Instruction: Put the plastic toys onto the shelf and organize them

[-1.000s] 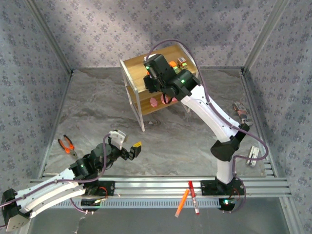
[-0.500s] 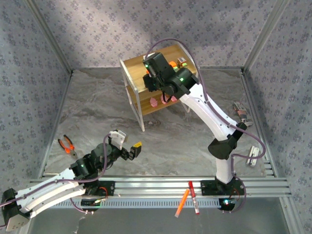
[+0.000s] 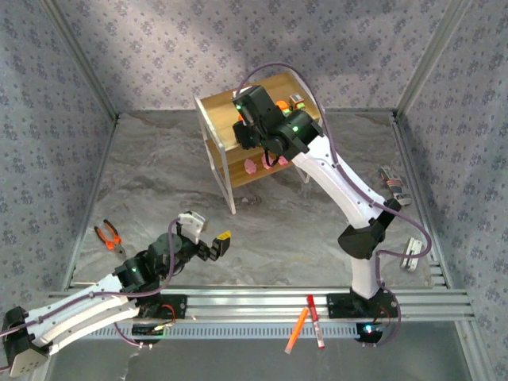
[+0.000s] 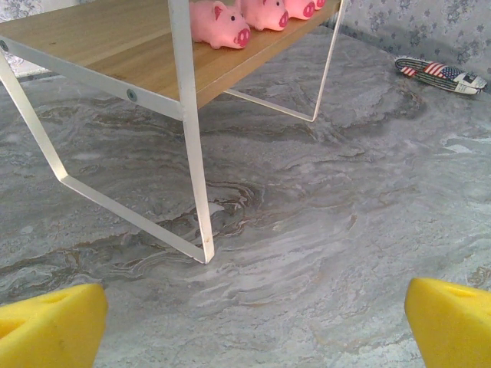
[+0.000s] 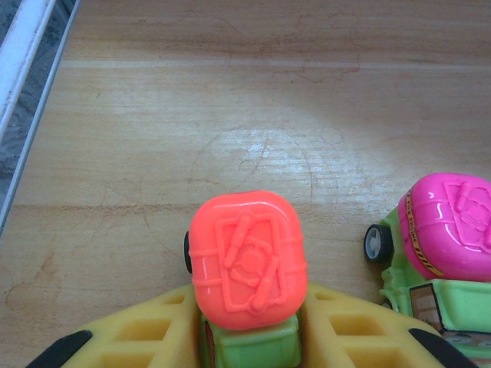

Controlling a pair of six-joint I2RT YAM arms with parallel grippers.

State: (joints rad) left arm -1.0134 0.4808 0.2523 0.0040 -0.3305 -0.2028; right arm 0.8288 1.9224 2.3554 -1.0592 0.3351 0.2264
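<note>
Right gripper (image 5: pixel 249 330), its 2 fingers snug against the orange truck (image 5: pixel 245 261), holds it on the shelf's (image 5: pixel 192 115) top board beside the pink truck (image 5: pixel 453 230), apparently grouping trucks above the pigs (image 4: pixel 221 23). Left gripper (image 4: pixel 249 322) hangs wide open, empty.

Right arm (image 3: pixel 337 178) swings slightly left, toward the shelf (image 3: pixel 216 111). Its elbow shifts barely shelf-ward, near the striped object (image 3: pixel 394 186) right of the shelf, which stays in view. Its wrist over the shelf top nudges back a touch.
</note>
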